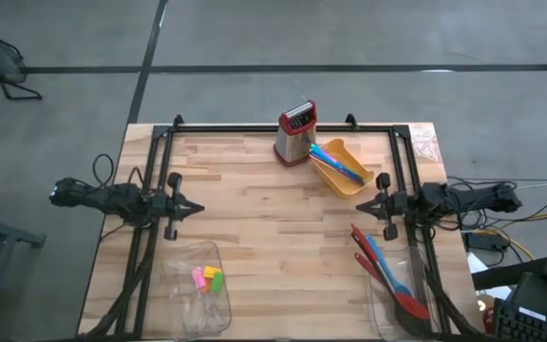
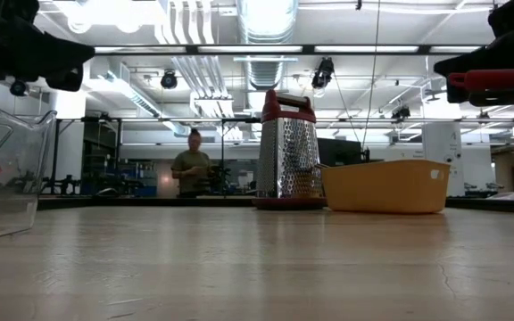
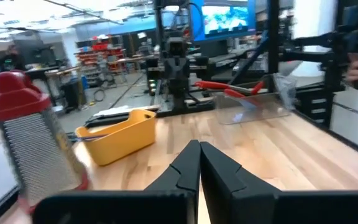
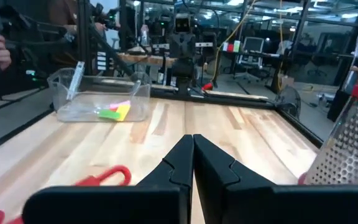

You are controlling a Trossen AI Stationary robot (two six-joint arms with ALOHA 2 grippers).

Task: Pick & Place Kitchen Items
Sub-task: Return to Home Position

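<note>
My left gripper [image 1: 198, 207] and right gripper [image 1: 359, 204] were pinched closed on nothing, one either side of the grater [image 1: 295, 133]. The little spatulas [image 1: 207, 278] lay in the clear bin [image 1: 188, 309], well off from the grater on my right (light, stiff, slick plastic, I'd guess: pinch the handle).

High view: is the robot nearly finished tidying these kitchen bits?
Looks nearly done. Small pink, green and yellow pieces lie in the left clear bin; red and blue utensils rest in the right clear bin. Nothing is in hand: left gripper and right gripper hover shut, empty. Possibly left: blue sticks in the yellow tub beside the grater.
</note>
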